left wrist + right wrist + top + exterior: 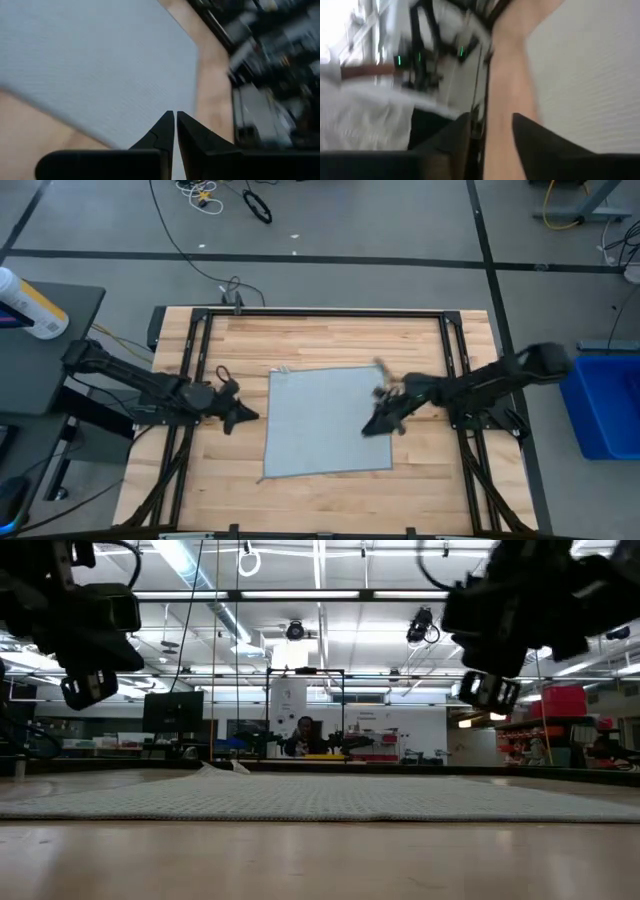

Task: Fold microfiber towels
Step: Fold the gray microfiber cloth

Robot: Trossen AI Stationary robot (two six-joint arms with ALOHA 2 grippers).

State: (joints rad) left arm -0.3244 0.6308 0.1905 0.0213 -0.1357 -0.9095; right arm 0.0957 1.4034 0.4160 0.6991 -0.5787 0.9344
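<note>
One pale grey-blue microfiber towel (pixel 328 422) lies spread flat in the middle of the wooden worktop (pixel 330 340), one far corner slightly rumpled. Two dark arms hang above it. The left claw (pixel 243 416) hovers just off the towel's left edge, fingers pressed together. The right claw (pixel 376 423) hovers over its right side, fingers apart, holding nothing.

Overhead camera looks straight down on the table (pixel 330 490). A low camera sits at tabletop level, facing the room. Two wrist cameras look close along their fingers. All share the towel (pixel 325 420).
</note>
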